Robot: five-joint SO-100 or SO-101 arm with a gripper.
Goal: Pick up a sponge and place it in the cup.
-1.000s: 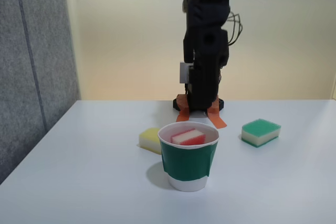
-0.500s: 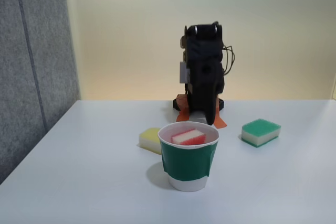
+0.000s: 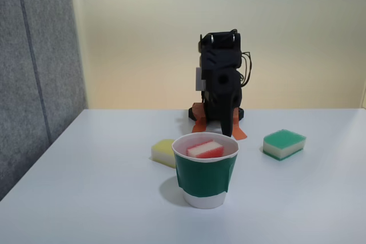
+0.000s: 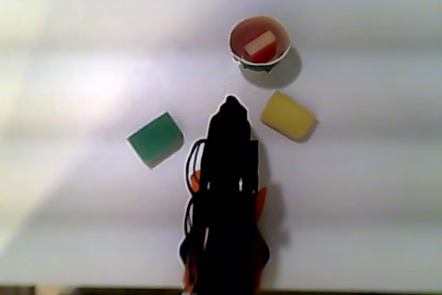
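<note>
From my remote station, the fixed view shows the white paper cup with a dark green band (image 3: 205, 171) standing upright on the white table (image 3: 86, 198), nearest the camera. Inside it lies the red-topped sponge (image 3: 204, 150), tilted, with its cream middle layer facing the camera and its upper edge about level with the rim. In the other view, looking down, I see the same sponge (image 4: 260, 45) resting inside the cup (image 4: 237, 30), whose inner wall looks reddish.

A yellow sponge (image 3: 163, 152) lies on the table just behind and left of the cup in the fixed view, and a green-topped sponge (image 3: 284, 144) sits well apart to the right.

The black arm (image 3: 220, 84) is folded over its orange-taped base behind the cup. Its gripper (image 4: 231, 106) points toward the cup from above, holding nothing; I cannot tell whether the fingers are spread or pressed together.
</note>
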